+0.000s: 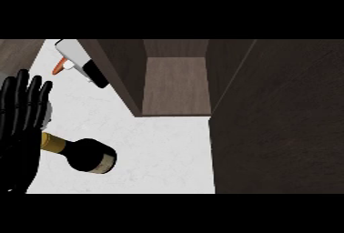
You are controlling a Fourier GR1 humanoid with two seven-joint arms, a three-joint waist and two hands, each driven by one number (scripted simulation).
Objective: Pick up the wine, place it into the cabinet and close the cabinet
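The wine bottle (84, 154) stands upright on the white counter (168, 150), down at about eight o'clock from the middle of the scene. Its gold-wrapped neck shows toward nine o'clock and runs in behind the left hand (20, 123), while its dark body and pale label show toward four o'clock. The left hand stands at the nine o'clock edge, black fingers (30, 93) straight and spread, pointing up toward twelve. Its palm side sits just beside the bottle's neck; whether it touches the neck I cannot tell. Nothing is curled round the bottle. The right hand does not show anywhere.

The cabinet (174, 86) sits at twelve o'clock, open, with its brown wooden inside bare to view and dark side walls on either side of it. Its door (282, 118) swings out wide and fills the whole three o'clock side of the scene as a broad dark panel. The bottle rests well apart from the cabinet's opening.

Up at eleven o'clock a white and black object (84, 66) lies on the counter, with a small orange thing (64, 67) just beside it.
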